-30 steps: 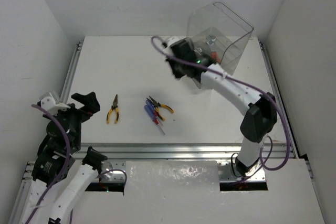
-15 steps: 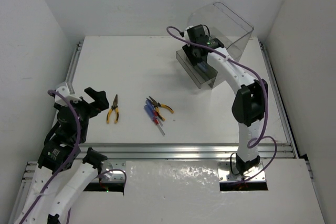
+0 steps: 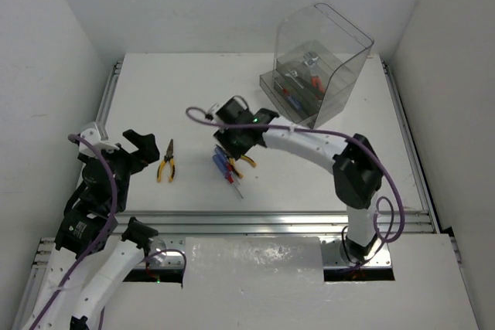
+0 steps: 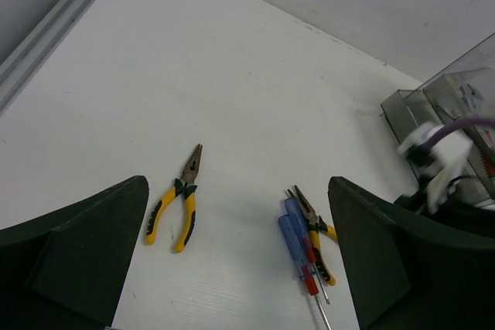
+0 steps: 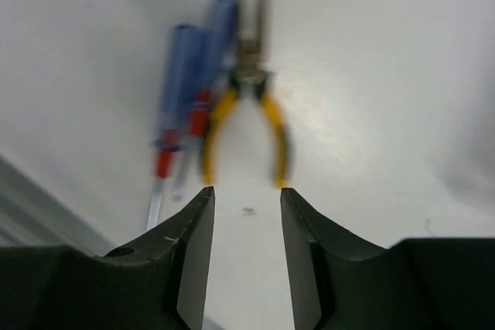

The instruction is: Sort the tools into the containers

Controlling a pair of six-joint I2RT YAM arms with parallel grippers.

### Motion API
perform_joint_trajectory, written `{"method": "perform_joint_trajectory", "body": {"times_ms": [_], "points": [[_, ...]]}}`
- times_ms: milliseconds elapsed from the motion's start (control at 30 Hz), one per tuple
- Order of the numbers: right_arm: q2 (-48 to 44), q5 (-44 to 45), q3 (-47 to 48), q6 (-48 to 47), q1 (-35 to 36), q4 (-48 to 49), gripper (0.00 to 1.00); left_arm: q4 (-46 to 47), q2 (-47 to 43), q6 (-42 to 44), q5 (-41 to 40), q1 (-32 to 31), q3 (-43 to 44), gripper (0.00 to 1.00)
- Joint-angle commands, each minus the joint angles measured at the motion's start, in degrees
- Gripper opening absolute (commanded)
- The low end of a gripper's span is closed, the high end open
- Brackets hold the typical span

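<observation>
Pliers (image 5: pixel 246 117) at twelve o'clock; my right claw (image 5: pixel 246 229), narrowly parted and empty, should widen, avoiding screwdrivers (image 5: pixel 186 90) at eleven.

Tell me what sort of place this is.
Probably a robot lab test cell: a white table boxed in by plain white walls, two robot arms mounted at its near edge, and only pliers, screwdrivers and a clear box laid out.

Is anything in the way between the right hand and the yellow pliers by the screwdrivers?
Nothing visible is. The right hand is open, and the yellow pliers lie straight ahead with only bare table between. The blue screwdrivers lie close beside the pliers, not in front.
</observation>
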Motion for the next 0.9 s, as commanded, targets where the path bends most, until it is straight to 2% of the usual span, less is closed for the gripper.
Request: {"method": "perform_joint_trajectory", "body": {"times_ms": [0,300,500,767,867], "points": [[2.0,-1.6,-0.6,6.5,5.7,6.0,0.4,2.1,-1.2,0.3,-0.8,0.3,0.0,1.0],[13.0,0.1,6.4,9.5,9.1,5.1,0.36,2.1,-2.7,0.3,-0.9,0.3,-0.2,1.0],[17.4,-1.3,8.8,9.9,9.4,4.8,0.36,2.2,-3.1,0.4,-0.7,0.3,-0.3,1.0],[20.3,1.4,9.4,10.0,9.9,4.7,0.35,2.4,-3.3,0.6,-0.5,0.3,-0.3,1.0],[21.1,0.9,9.2,10.2,10.6,4.9,0.25,2.4,-3.3,0.6,-0.5,0.3,-0.3,1.0]]}}
